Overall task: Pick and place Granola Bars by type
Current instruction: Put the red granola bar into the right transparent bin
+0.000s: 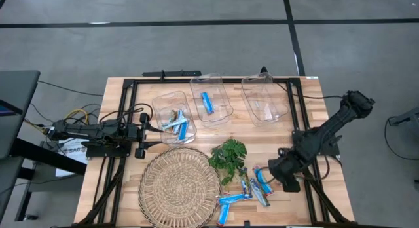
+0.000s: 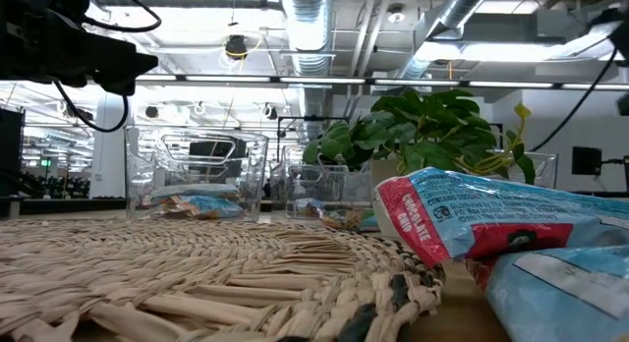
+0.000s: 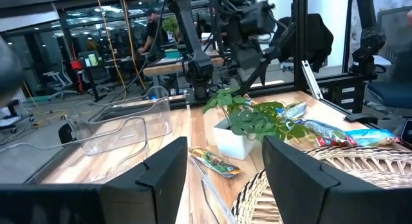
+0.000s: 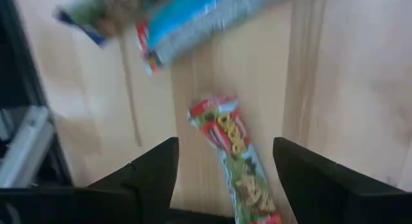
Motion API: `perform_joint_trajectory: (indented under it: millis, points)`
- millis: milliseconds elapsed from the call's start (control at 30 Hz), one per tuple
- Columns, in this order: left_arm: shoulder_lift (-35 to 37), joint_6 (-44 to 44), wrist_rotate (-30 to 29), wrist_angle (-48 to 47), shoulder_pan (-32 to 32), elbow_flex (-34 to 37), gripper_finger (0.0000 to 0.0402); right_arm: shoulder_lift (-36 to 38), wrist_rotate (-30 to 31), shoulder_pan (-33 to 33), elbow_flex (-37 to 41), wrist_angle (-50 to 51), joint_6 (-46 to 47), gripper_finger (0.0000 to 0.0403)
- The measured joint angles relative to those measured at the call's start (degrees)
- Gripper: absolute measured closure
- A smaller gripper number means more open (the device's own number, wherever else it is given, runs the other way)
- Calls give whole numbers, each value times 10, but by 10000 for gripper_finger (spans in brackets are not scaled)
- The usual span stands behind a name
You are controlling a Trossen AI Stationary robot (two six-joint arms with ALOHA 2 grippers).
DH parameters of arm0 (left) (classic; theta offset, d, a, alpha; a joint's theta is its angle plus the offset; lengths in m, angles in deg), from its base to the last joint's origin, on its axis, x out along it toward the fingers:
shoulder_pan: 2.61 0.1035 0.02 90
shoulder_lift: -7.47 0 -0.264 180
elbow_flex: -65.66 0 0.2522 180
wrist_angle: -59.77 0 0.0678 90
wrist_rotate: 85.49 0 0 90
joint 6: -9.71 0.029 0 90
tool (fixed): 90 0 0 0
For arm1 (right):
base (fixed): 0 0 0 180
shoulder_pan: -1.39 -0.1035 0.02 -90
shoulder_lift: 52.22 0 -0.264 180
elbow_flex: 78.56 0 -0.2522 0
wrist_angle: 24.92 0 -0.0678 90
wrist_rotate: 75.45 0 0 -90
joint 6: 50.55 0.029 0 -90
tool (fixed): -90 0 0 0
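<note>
1. High view: the granola bars (image 1: 252,189) lie loose on the wooden table (image 1: 314,110), just beside the woven mat (image 1: 180,184) and the green sprig (image 1: 228,157). More bars sit in the left clear bin (image 1: 175,111) and the middle clear bin (image 1: 211,98); the right clear bin (image 1: 264,97) shows none. The right gripper (image 1: 280,177) hangs at the loose pile; the left gripper (image 1: 149,132) waits beside the left bin.
2. Low view: a blue bar with a red end (image 2: 491,219) lies close by on the mat's edge, the bins behind it.
3. Left wrist view: the left gripper (image 3: 225,163) has its jaws apart, holding nothing.
4. Right wrist view: the right gripper (image 4: 225,163) is spread wide over a red-tipped bar (image 4: 235,159), not clamping it.
</note>
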Motion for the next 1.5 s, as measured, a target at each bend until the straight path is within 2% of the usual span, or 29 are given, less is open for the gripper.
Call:
perform_joint_trajectory:
  millis: [333, 600, 767, 867, 1000, 1100, 1233, 1367, 1500]
  points:
    - [0, -3, 0, 0, 0, 0, 206, -103, 5, -79, 0, 14, 8, 159]
    - [0, -2, 0, 0, 0, 0, 206, -166, 71, -100, 0, 22, 44, 159]
    - [0, -1, 0, 0, 0, 0, 206, -178, 64, -100, 1, 19, 52, 164]
    - [0, -2, 0, 0, 0, 0, 206, -179, 56, -100, 1, 15, 52, 190]
    - [0, -6, 0, 0, 0, 0, 206, -177, 49, -98, 2, 3, 52, 258]
    - [0, 0, 0, 0, 0, 0, 206, -164, 78, -92, 2, -12, 66, 315]
    - [0, -7, 0, 0, 0, 0, 206, -125, 130, -77, 2, -22, 86, 368]
    - [0, 0, 0, 0, 0, 0, 206, -74, 191, -57, 2, -28, 114, 396]
    - [0, -6, 0, 0, 0, 0, 206, -25, 228, -35, 2, -32, 125, 393]
